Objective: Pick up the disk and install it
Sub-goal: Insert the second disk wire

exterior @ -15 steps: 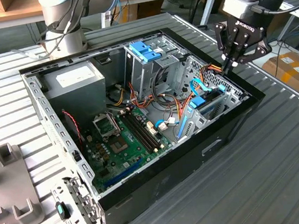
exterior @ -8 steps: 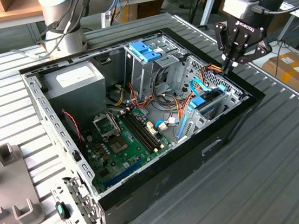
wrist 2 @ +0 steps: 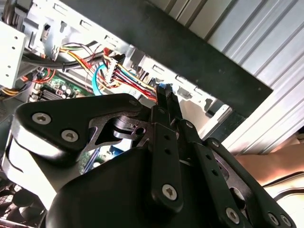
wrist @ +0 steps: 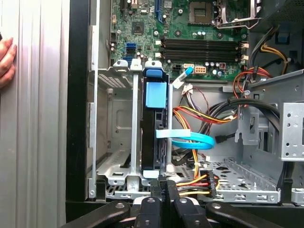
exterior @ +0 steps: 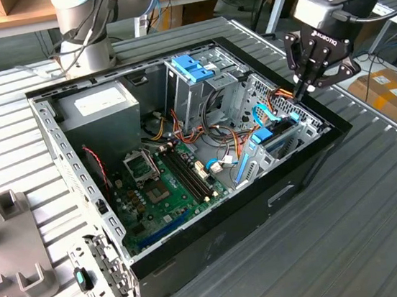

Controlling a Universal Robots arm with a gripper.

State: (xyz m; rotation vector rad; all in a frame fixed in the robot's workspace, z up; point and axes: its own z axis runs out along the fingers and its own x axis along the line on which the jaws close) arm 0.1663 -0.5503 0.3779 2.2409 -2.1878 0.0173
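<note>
The disk stands on edge in the grey bay at the open computer case's end wall; I see its dark body and its bright blue rail and tab. In the exterior view the disk sits low in the case on that view's right. My gripper hangs just above that bay, its fingers nearly shut, most likely on something thin. In the first wrist view the gripper is right at the disk's near end; whether it touches is unclear. The second wrist view has the nearly shut fingertips over the case rim.
A black case lies open on a slatted metal table. Inside are a motherboard, a power supply, an upright grey cage with blue top and loose cables. A person's hand rests beside the case. A grey fixture stands at the exterior view's left.
</note>
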